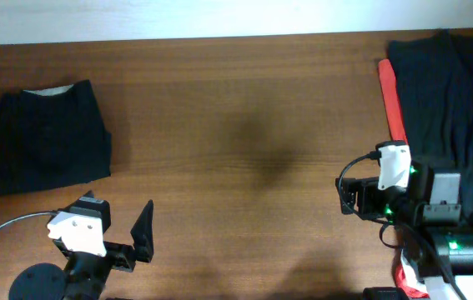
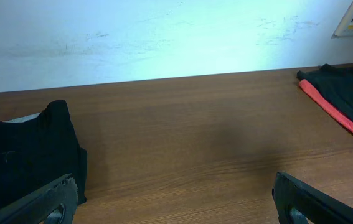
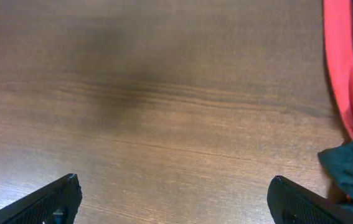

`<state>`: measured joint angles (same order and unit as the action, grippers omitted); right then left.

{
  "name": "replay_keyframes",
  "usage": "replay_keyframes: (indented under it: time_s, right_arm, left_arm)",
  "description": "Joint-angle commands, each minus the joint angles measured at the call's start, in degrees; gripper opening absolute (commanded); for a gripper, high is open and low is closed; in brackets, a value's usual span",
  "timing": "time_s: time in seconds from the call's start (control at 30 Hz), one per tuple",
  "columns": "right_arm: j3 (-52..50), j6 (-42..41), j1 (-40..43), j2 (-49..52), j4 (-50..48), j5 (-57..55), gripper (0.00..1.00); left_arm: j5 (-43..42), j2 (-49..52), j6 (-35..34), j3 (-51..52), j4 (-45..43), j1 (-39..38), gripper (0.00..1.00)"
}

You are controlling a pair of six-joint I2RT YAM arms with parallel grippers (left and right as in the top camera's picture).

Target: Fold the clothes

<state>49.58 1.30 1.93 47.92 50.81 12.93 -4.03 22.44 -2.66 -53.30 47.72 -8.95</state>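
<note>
A folded black garment (image 1: 44, 137) with a pale inner waistband lies flat at the table's left. It also shows in the left wrist view (image 2: 20, 155). A pile of black clothes (image 1: 453, 100) with a red garment (image 1: 393, 100) along its left edge lies at the far right. My left gripper (image 1: 118, 218) is open and empty, just in front of and to the right of the folded garment, over bare wood (image 2: 176, 208). My right gripper (image 1: 344, 196) is open and empty just left of the pile (image 3: 176, 205). The red edge (image 3: 341, 68) and some black fabric (image 3: 350, 165) lie to its right.
The brown wooden table (image 1: 244, 125) stretches between the folded garment and the pile. A pale wall (image 2: 164, 37) runs behind the table's far edge. The right arm reaches over the pile's near part.
</note>
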Motion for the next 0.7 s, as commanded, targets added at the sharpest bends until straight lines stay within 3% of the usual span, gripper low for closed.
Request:
replay_keyframes:
  time_s: [0.0,0.23,0.37,0.67]
  right_arm:
    - [-0.48,-0.22,-0.15,-2.84,-0.07,-1.62,0.99]
    - [-1.44,-0.20,-0.15,-15.41,-0.11,-2.16,0.99]
    - [-7.34,-0.22,-0.15,-24.37,-3.08,-2.21,0.99]
    - [-30.71,-0.20,-1.16,-43.50,-30.91,-2.16,0.99]
  left_arm:
    - [0.83,-0.22,-0.33,0.57,-0.07,-0.04,0.99]
    - [0.83,-0.22,-0.33,0.57,-0.07,-0.04,0.99]
    - [0.83,-0.22,-0.33,0.57,-0.07,-0.04,0.99]
    - [0.83,-0.22,-0.33,0.57,-0.02,-0.04,0.99]
